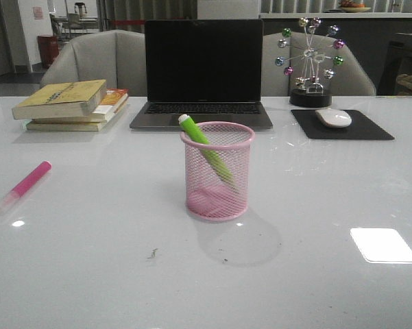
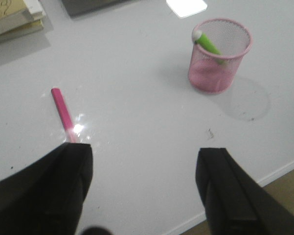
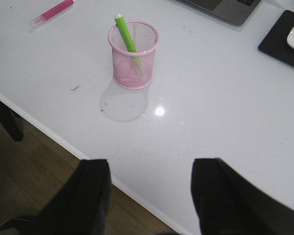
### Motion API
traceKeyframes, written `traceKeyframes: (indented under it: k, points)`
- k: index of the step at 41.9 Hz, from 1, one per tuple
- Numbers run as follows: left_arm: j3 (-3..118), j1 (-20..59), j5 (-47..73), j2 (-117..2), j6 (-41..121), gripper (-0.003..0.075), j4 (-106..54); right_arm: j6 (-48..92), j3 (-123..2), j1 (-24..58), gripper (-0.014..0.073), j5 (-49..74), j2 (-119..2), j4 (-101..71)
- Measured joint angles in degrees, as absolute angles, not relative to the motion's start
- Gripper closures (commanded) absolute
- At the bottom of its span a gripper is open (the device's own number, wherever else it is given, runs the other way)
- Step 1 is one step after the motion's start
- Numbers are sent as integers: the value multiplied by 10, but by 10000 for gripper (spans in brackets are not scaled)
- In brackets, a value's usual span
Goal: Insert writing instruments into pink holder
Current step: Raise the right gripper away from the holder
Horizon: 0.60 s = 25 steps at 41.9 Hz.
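Front view: green marker (image 1: 207, 146) leans inside pink holder (image 1: 217, 171).

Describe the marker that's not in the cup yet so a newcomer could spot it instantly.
Start at the stack of books on the white table's far left, then come toward the near edge. The magenta marker lies flat there, well left of the pink mesh cup. Unlike the green marker leaning inside the cup, it is pink and lies alone.

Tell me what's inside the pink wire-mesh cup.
The pink wire-mesh cup holds one lime green marker, leaning, its whitish end above the rim. Nothing else shows through the mesh. The magenta pink marker lies outside on the table.
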<state>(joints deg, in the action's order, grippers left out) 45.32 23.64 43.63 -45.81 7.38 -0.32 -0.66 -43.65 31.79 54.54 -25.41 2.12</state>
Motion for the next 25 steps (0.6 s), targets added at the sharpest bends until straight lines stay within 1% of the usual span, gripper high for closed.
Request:
traceKeyframes:
  k: [8, 17, 25]
  points:
    - [514, 161, 499, -567, 73, 214, 3, -7, -436, 318, 117, 545, -254, 21]
    - [571, 72, 489, -710, 73, 215, -23, -7, -436, 318, 117, 546, -254, 21]
    - [644, 53, 478, -850, 72, 215, -33, -7, -436, 318, 117, 546, -254, 21]
